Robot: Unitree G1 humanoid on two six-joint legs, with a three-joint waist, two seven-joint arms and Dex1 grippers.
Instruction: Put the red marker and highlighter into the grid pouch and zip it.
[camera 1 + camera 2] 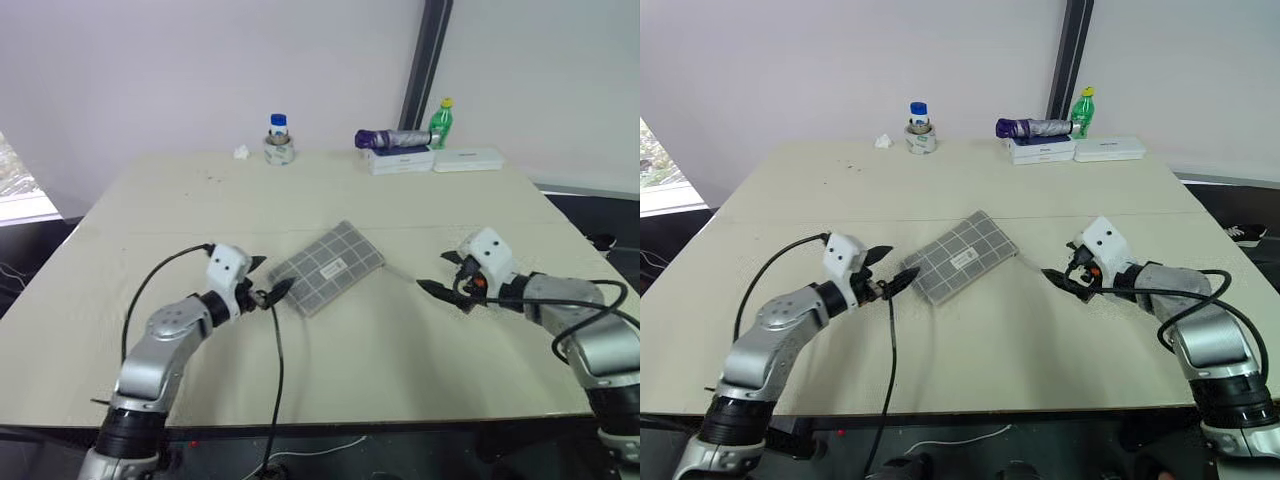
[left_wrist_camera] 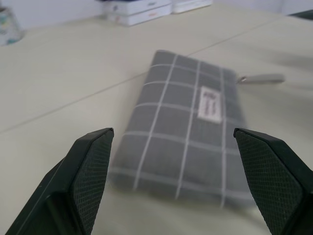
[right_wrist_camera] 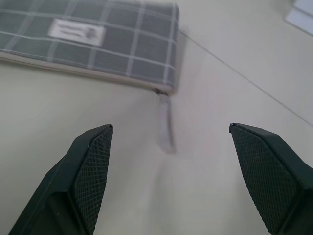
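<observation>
the grid pouch (image 1: 327, 267) lies flat mid-table (image 1: 420, 220), long axis running 8 to 2 o'clock. my left jaws (image 1: 268, 282), wide open and empty, sit just beside its 8 o'clock end, nearer than my right jaws (image 1: 441, 274), also open and empty, at 3 o'clock by the pull cord (image 3: 167, 128).

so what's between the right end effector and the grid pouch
Only bare table and the pouch's zipper pull, seen in the right wrist view between the right end effector and grid pouch.

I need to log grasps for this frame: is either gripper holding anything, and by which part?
Nothing is held. The left gripper and right gripper are both open, apart from the grid pouch.
</observation>
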